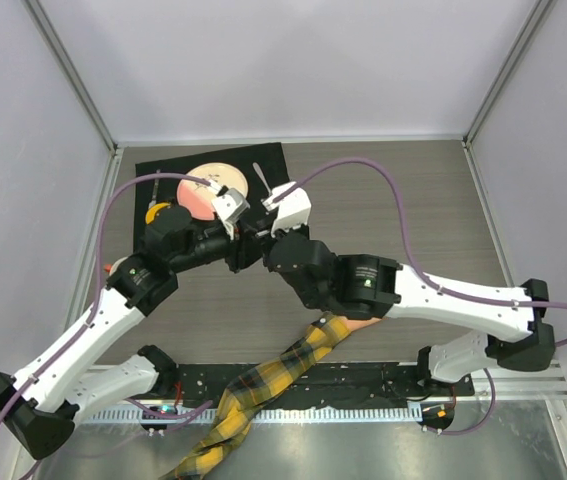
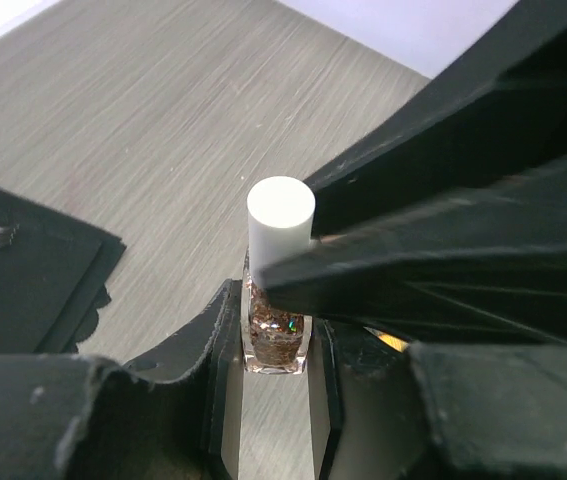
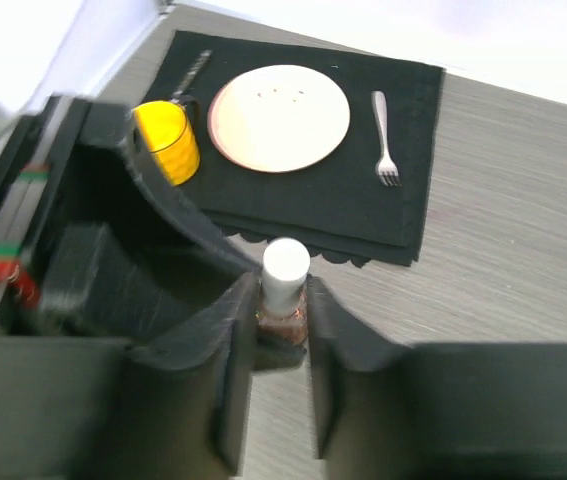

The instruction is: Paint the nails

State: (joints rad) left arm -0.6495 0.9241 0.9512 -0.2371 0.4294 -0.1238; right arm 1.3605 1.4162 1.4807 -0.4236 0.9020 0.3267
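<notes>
Top external view: left arm [image 1: 93, 330] and right arm [image 1: 443, 300] both reach inward with bent elbows, wrists meeting above the grey wood-grain worktop [image 1: 413, 200]. The left tool [image 2: 275, 330] is clamped on an upright glass bottle [image 2: 276, 348] of brown glitter polish. The right tool [image 3: 283, 300] straddles its smooth white cylindrical cap [image 3: 286, 265]; whether its fingers press it, I cannot tell. The pale peach mannequin hand [image 1: 356, 322] lies beneath the right arm, its nails hidden, and its plaid sleeve [image 1: 273, 375] trails toward the near edge.

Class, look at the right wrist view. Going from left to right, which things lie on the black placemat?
yellow cup → round plate → fork
</notes>
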